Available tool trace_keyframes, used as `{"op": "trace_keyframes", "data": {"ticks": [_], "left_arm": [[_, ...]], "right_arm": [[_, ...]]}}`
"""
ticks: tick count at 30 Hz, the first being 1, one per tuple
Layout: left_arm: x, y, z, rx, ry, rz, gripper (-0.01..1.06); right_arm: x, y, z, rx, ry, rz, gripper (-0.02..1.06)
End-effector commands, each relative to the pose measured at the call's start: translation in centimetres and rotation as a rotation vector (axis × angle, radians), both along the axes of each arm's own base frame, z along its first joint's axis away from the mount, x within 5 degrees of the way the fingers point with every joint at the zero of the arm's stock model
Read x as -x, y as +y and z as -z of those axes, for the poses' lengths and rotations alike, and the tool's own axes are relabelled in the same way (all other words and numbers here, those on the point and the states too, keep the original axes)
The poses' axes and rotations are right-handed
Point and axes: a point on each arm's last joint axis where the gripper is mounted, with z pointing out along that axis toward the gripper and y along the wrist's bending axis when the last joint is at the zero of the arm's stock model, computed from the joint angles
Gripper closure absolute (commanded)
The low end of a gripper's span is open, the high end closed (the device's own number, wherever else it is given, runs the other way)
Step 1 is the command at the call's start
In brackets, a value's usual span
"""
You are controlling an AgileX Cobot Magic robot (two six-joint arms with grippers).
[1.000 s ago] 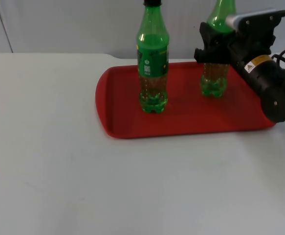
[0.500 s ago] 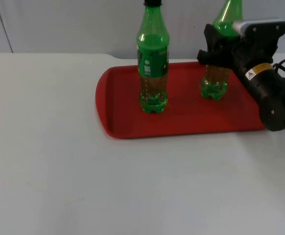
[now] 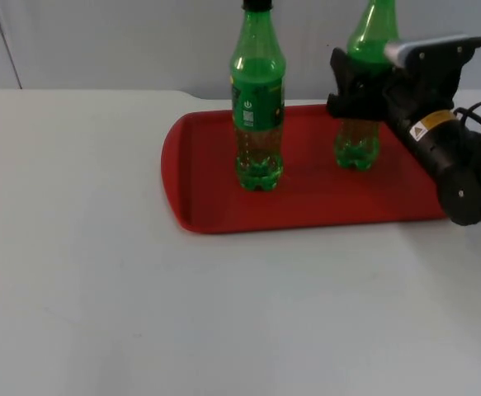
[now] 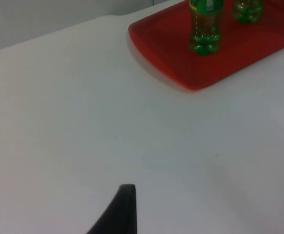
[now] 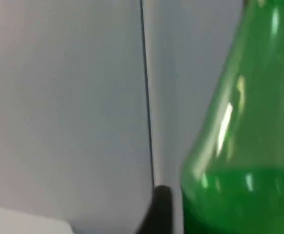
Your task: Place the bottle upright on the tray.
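A red tray lies at the back of the white table. Two green bottles stand on it. The left bottle has a black cap and a green label, and nothing touches it. My right gripper is opening around the middle of the right bottle, whose base rests on the tray near its far edge. This bottle's green shoulder sits close beside a black fingertip in the right wrist view. My left gripper waits over bare table, well to the left of the tray.
The grey partition wall rises right behind the tray. In the left wrist view both bottles stand far off on the tray. The white table top stretches wide in front of and left of the tray.
The right bottle has shifted slightly left with the right gripper and now stands straighter than half a second ago. The left bottle and tray have not moved.
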Motion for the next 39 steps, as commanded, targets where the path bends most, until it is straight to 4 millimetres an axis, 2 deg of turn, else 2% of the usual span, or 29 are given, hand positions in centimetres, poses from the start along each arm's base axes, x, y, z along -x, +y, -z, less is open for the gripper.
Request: {"op": "trace_keyframes", "data": {"ticks": [1,3,5,17,20,22,26,31,39], "left_arm": [[0.0,-0.1,0.1,0.006,-0.007,0.004,0.01],[0.0,-0.1,0.1,0.006,-0.007,0.004,0.01],[0.0,-0.1,0.1,0.006,-0.007,0.004,0.01],[0.0,-0.1,0.1,0.006,-0.007,0.004,0.01],[0.0,-0.1,0.1,0.006,-0.007,0.004,0.01],[0.0,-0.1,0.1,0.006,-0.007,0.004,0.01],[0.0,-0.1,0.1,0.006,-0.007,0.004,0.01],[0.0,-0.1,0.1,0.006,-0.007,0.004,0.01],[0.0,-0.1,0.1,0.006,-0.007,0.004,0.01]], "right_arm": [[0.1,0.1,0.8,0.027,0.041,-0.005,0.26],[0.1,0.0,0.8,0.029,0.04,0.0,0.15],[0.1,0.0,0.8,0.032,0.039,0.0,0.13],[0.3,0.4,0.9,0.051,0.032,-0.035,0.12],[0.4,0.6,0.9,0.064,0.027,-0.059,0.07],[0.4,0.7,0.9,0.078,0.028,-0.078,-0.01],[0.7,0.8,1.4,0.103,0.061,-0.093,-0.01],[2.2,-0.5,1.0,0.108,0.113,-0.007,-0.01],[4.2,-1.5,0.3,0.137,0.18,0.012,-0.01]]}}
